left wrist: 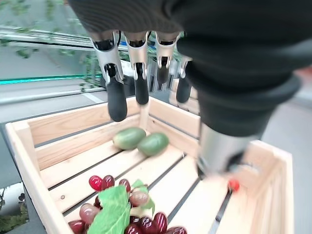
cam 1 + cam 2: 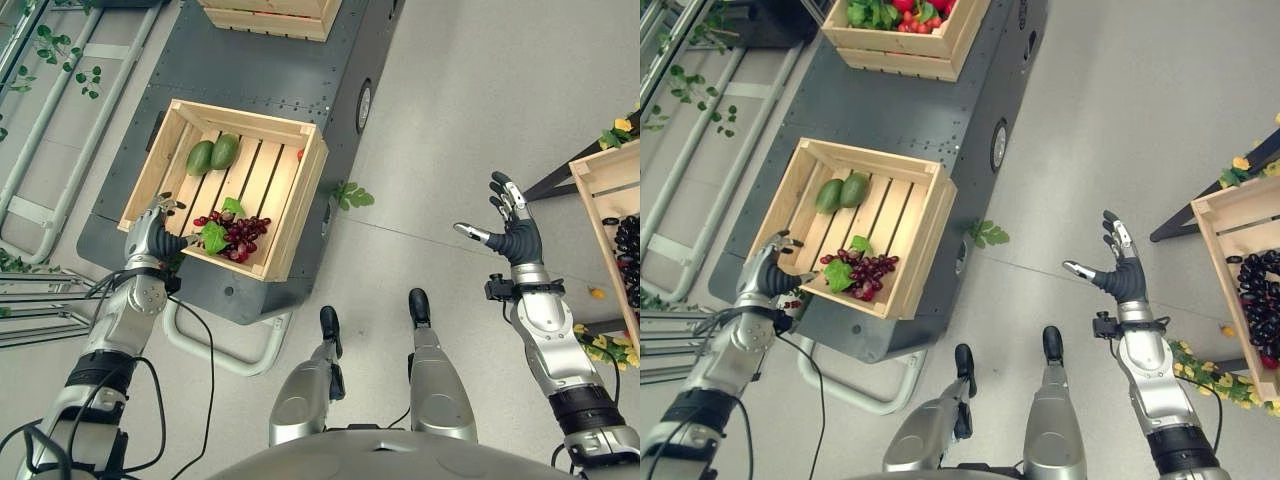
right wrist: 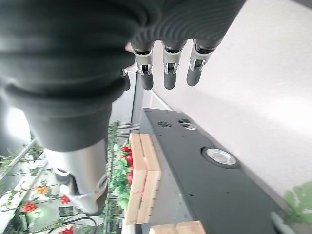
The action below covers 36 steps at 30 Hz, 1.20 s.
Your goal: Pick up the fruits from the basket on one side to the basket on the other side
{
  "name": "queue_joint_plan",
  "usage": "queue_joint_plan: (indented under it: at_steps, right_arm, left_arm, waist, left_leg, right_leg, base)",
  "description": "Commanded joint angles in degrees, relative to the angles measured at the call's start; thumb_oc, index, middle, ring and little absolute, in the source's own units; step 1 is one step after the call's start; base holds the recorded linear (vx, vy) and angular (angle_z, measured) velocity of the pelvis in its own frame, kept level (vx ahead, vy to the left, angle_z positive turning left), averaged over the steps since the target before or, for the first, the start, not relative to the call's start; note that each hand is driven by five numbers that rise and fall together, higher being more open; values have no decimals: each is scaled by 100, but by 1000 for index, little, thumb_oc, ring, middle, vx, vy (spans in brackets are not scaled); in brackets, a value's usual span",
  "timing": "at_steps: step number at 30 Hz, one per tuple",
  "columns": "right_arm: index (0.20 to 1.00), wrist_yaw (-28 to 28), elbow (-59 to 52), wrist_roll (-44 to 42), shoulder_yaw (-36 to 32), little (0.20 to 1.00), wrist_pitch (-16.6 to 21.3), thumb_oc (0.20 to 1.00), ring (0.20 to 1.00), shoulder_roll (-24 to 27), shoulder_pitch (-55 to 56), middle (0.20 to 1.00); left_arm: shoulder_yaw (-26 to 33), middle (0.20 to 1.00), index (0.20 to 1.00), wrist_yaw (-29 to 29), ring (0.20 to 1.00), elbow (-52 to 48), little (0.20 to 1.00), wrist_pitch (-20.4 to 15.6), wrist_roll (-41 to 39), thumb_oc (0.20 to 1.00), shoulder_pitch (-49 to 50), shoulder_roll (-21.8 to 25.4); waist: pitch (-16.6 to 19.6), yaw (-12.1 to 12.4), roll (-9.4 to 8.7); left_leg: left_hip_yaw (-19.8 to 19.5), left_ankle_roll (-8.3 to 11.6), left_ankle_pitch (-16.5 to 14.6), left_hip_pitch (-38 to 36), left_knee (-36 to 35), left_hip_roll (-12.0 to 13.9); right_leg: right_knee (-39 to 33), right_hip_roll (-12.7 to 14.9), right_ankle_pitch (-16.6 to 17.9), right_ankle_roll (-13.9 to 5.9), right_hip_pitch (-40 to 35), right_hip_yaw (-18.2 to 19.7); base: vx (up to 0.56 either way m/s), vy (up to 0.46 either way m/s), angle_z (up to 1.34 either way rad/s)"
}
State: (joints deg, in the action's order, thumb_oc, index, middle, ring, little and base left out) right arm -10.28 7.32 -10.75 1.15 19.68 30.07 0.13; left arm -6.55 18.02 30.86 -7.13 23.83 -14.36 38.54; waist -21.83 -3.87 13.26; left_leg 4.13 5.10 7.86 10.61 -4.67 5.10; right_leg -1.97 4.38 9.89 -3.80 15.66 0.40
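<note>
**Left hand at crate edge, grapes just inside, right hand idle over floor**

On the dark grey metal cart (image 2: 250, 75) sits a slatted wooden crate (image 2: 300, 200), pale raw planks with gaps between the floor slats. Inside: a bunch of red grapes (image 2: 238, 236), glossy round berries with a flat green leaf (image 2: 214, 238) on top, near the crate's front wall; two smooth oval green fruits (image 2: 212, 155) lying side by side and touching, toward the back; one small red berry (image 1: 234, 185) by the right wall.

Left hand (image 2: 152, 236) is at the crate's front-left corner, over the rim, fingers (image 1: 116, 101) loosely spread and lightly bent, thumb apart, holding nothing. Grapes lie just beside the hand, inside the wall, not touched. Green fruits are well apart from it, further back.

Right hand (image 2: 512, 228) is over the bare grey floor, well away from both crates, fingers straight and spread, palm empty.

On the robot's right, a second wooden crate (image 2: 1230, 215) holds dark purple grapes (image 2: 1260, 290); yellow flowers (image 2: 1220, 385) with green leaves sit along its base.

The right eye view shows a third crate (image 2: 902, 50) at the cart's far end with red fruit and green leaves; the left eye view cuts it to its front wall. The right wrist view shows that crate from the side, plus a round disc (image 3: 220, 156) set in the cart's side. The left wrist view gives the close look at the slat gaps and wood grain.

A loose green leaf sprig (image 2: 350, 195) lies on the floor beside the cart.
</note>
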Motion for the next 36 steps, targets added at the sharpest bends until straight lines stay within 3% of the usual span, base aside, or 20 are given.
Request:
queue_joint_plan:
  at_steps: [1,11,15,24,36]
  right_arm:
    - [1000,-66,-434,-39,-208,1000,298,1000,1000,40,108,1000]
    - [1000,-242,-590,61,-224,1000,405,1000,1000,40,88,1000]
    - [1000,-344,-696,20,-132,1000,456,1000,1000,99,-77,1000]
    - [1000,-544,-892,11,-47,1000,561,1000,1000,1,-68,1000]
    - [1000,-705,-952,19,56,1000,635,1000,1000,-102,-74,1000]
  left_arm:
    - [-167,1000,1000,182,1000,388,1000,-73,182,1000,-638,510]
    - [-711,1000,1000,113,1000,1040,1000,-25,214,1000,-1522,970]
    - [-1016,1000,1000,79,1000,1375,1000,-18,115,1000,-1991,1207]
    - [-1761,1000,1000,-63,1000,2326,1000,55,-100,1000,-3109,1642]
    - [-2281,1000,1000,-269,1000,3085,1000,225,56,1000,-3566,1793]
  waist:
    - [23,-4,-258]
    - [-515,-168,-308]
    - [-795,-234,-414]
    - [-796,-347,-547]
    - [-796,-353,-719]
  left_leg:
    - [-214,29,-510,256,820,-101]
    - [-75,42,-385,755,897,-15]
    - [-53,50,-390,1159,1129,34]
    - [-92,39,-423,2364,1573,54]
    - [-167,6,-593,3062,1987,-7]
  right_leg:
    - [871,94,-977,-424,90,95]
    - [1188,31,-943,-462,817,211]
    - [1460,-1,-959,-472,1240,246]
    - [1921,14,-988,-495,2400,256]
    - [2159,5,-1074,-508,2963,300]
  base:
    - [-52,18,-2]
    - [-56,15,-3]
    - [-69,-15,-8]
    - [-18,-7,-1]
    - [4,-3,2]
